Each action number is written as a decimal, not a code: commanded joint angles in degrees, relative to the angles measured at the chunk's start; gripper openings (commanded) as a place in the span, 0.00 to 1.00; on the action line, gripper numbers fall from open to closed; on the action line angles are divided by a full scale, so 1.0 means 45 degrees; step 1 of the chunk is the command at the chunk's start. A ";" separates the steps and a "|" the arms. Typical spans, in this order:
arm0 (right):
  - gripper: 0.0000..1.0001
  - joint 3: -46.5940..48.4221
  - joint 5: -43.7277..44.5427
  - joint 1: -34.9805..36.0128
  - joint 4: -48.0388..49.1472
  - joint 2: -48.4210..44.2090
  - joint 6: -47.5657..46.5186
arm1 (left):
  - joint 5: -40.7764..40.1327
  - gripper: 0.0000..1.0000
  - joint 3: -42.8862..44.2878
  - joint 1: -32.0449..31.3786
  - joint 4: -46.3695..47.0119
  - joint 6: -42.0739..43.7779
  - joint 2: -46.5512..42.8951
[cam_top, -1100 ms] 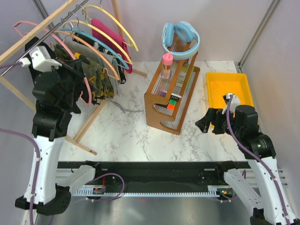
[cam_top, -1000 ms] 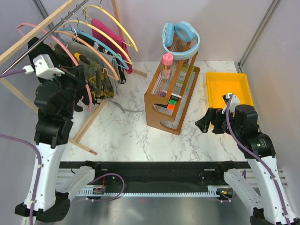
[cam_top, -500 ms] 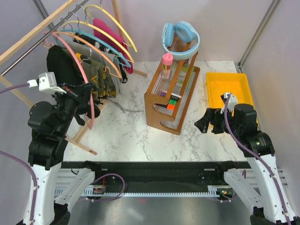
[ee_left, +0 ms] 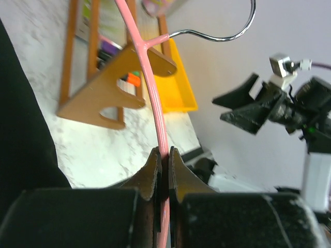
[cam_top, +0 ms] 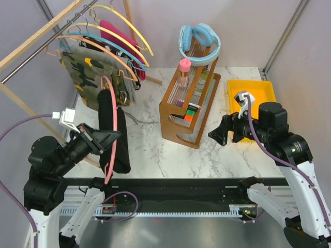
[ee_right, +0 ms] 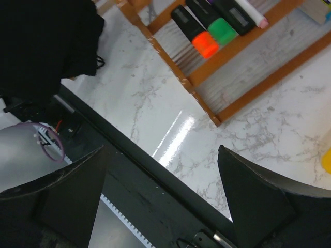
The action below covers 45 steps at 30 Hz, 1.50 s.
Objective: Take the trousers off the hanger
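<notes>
Left of the wooden organizer (cam_top: 173, 129), left gripper (ee_left: 162, 154) pinches the pink hanger (ee_left: 150, 88); right gripper (ee_right: 163, 152), spread wide, should pull the black trousers (cam_top: 122, 152) down steadily.

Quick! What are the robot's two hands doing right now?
Left gripper: closed on the pink hanger carrying the black trousers.
Right gripper: open, holding nothing.

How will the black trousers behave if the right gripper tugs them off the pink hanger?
Probably floppy: the black trousers hang limp, draped over the pink hanger. Likely to slide off, since the bar looks smooth. The thin hanger may twist in the left gripper, pinched at one point.
</notes>
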 commanded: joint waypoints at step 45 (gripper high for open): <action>0.98 0.5414 -0.3638 0.6191 0.6663 0.6336 0.2416 | 0.8822 0.02 0.2714 -0.0032 0.3055 -0.4823 -0.0265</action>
